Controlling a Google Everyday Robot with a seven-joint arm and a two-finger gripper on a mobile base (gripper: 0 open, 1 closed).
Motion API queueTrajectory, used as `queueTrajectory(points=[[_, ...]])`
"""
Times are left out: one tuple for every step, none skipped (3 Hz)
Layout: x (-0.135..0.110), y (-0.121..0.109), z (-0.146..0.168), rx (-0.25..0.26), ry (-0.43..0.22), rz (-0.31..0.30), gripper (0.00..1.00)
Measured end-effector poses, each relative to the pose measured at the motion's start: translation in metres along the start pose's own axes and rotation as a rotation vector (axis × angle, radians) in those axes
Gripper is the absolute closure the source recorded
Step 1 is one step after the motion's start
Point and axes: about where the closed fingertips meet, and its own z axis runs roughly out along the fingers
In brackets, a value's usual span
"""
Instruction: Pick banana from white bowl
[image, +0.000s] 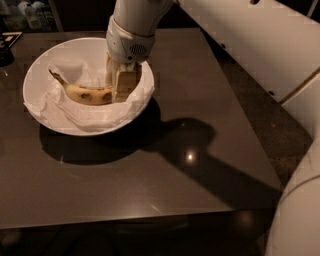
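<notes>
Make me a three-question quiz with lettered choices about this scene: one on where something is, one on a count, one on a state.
1. Where is the banana?
A. on the bare table
B. over the white bowl
C. on the floor

2. How many bananas are there?
A. one
B. two
C. three

3. What state is the banana in?
A. sliced
B. peeled
C. whole in its skin

Answers:
1 B: the gripper holds it above the crumpled paper in the bowl, by the end away from the stem.
2 A: only one yellow fruit shows.
3 C: spotted yellow skin covers it, with the stem attached.
</notes>
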Motion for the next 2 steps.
queueTrajectory(points=[[-0.011,0.013,-0.034,0.031,-0.04,-0.047,1.0],[-0.02,0.029,-0.056,0.038,-0.062,-0.076,1.0]])
